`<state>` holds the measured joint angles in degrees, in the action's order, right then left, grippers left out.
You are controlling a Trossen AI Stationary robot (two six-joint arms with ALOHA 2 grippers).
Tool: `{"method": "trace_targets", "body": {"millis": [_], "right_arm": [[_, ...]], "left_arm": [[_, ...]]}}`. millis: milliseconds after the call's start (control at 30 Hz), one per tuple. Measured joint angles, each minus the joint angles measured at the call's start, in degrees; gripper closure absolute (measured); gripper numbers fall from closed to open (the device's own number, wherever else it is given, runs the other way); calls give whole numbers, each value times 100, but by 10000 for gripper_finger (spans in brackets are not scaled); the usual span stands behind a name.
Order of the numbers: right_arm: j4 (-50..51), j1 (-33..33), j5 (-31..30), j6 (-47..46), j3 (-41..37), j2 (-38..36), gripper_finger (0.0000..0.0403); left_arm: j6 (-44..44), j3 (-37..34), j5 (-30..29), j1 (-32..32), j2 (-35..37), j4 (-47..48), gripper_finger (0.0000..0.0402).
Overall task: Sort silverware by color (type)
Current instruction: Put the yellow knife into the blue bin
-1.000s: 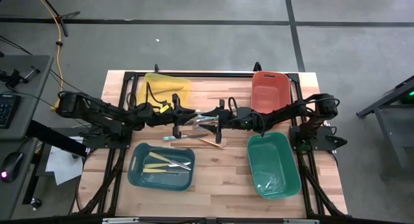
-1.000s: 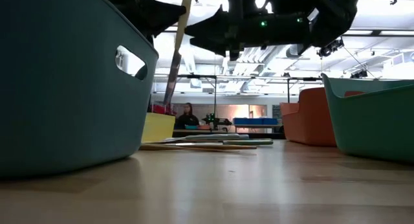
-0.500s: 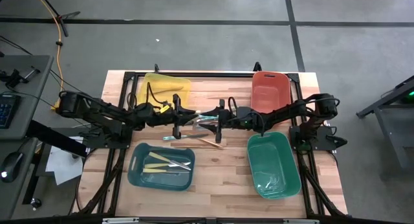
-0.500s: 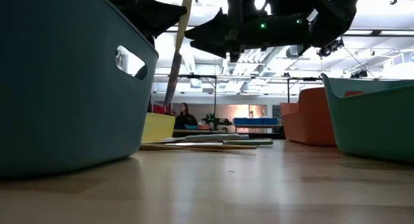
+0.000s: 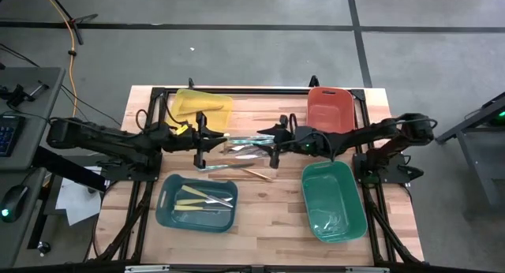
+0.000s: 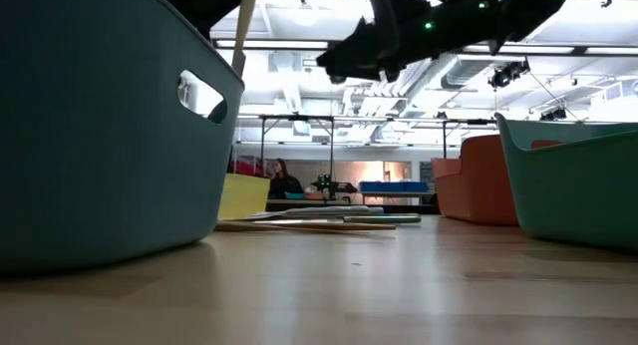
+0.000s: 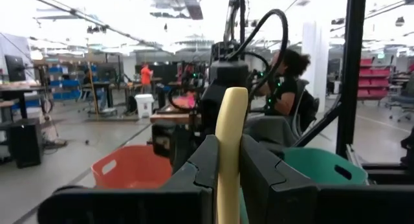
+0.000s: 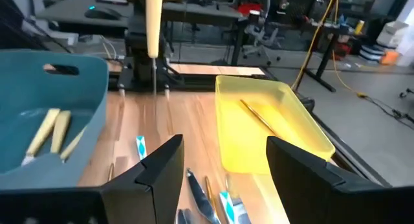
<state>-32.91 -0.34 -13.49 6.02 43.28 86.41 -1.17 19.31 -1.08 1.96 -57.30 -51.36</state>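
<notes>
Loose silverware (image 5: pixel 241 149) lies on the table's middle, between my two grippers. My left gripper (image 5: pixel 200 144) stands left of the pile, shut on a cream-yellow utensil (image 7: pixel 231 120), which also shows in the low view (image 6: pixel 242 31) and the right wrist view (image 8: pixel 154 23). My right gripper (image 5: pixel 275 142) hovers open at the pile's right end, above the table, with nothing between its fingers (image 8: pixel 162 179). Cream utensils (image 5: pixel 201 200) lie in the dark blue bin (image 5: pixel 167 203), and a gold one (image 8: pixel 259 117) lies in the yellow bin (image 5: pixel 203 107). My left gripper pinches the cream-yellow utensil between its two fingers, partway along its length (image 7: pixel 230 160); its rounded end (image 7: pixel 231 98) stands above the fingers. The fingers come about level from the table's left and lie across it. It hangs nearly upright, lifted clear of the table.
A red bin (image 5: pixel 330 109) stands at the far right and a green bin (image 5: pixel 333 196) at the near right. The black frame rails (image 5: pixel 237 90) run along the table's far edge. Bare wood (image 5: pixel 272 218) lies between the two near bins.
My left gripper has drawn back toward the table's left edge and risen, carrying the cream-yellow utensil up and away from the pile. My right gripper has pulled back toward the table's right edge and tipped its fingers upward.
</notes>
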Motion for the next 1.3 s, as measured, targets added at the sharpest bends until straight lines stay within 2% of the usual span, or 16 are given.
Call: {"method": "trace_targets", "body": {"millis": [200,300,400,567,600,700,800,900,967,1167,1300], "right_arm": [[-523,0,-5,29,-489,-345,199],[-737,0,-6,17,-667,-489,213],[-804,0,-5,-82,-780,-605,255],[-753,-79,-5,-255,-871,-673,376],[-748,-91,-7,-256,-871,-673,389],[-751,-141,-5,-319,-871,-673,386],[-734,-193,-5,-312,-871,-673,398],[-699,-236,-5,-312,-871,-673,398],[-707,-263,-5,-310,-869,-673,399],[-755,-269,-1,-360,-869,-673,399],[-763,-269,5,-449,-869,-673,402]], "left_arm": [[2,162,-109,-232,102,440,376],[-63,356,-224,-365,100,859,376],[-236,626,-345,-476,101,1229,376],[-261,1009,-435,-616,101,1817,376],[-276,1099,-435,-650,103,1935,376],[-182,1459,-442,-806,103,2629,376],[97,2031,-507,-1152,99,3890,379],[476,2639,-888,-1741,25,5323,384],[776,2937,-1267,-2235,-79,5936,384],[1666,3212,-2307,-3672,-586,6471,385],[2122,3211,-2965,-4153,-1101,6875,385]]}}
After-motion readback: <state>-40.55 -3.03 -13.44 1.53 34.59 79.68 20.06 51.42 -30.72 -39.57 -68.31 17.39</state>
